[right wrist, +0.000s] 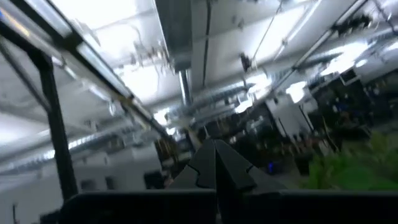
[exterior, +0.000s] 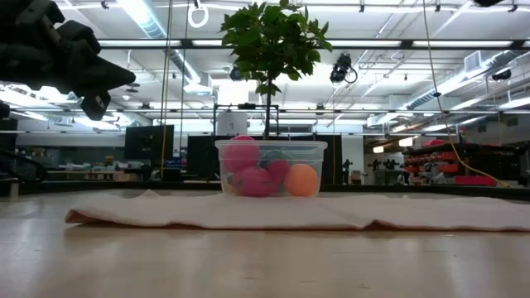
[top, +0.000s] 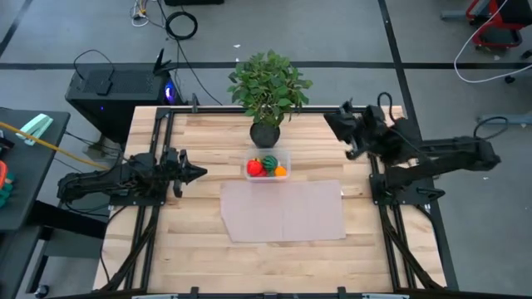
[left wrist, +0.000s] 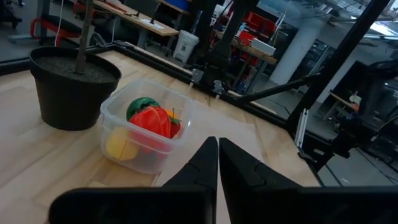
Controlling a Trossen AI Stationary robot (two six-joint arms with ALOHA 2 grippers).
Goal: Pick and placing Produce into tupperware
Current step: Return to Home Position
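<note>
Big wood table (top: 199, 137) filling the middle of the high view. Low in the middle of it, a flat pale mat (top: 283, 212). At top middle, a leafy plant (top: 268, 83) in a black pot (top: 265, 133). At the left, the left gripper (top: 196, 173), pointing right, fingers pressed tight together. Holds nothing. At upper right, the right gripper (top: 332, 119), tipped up toward the ceiling, fingers pressed together too. Holds nothing. Between pot and mat, just beside the pot, a small clear box (top: 266, 150). Inside the box, the toy fruit: a red one (top: 256, 167), a green one (top: 269, 161), an orange one (top: 280, 172) and a yellow one (left wrist: 119, 146).
</note>
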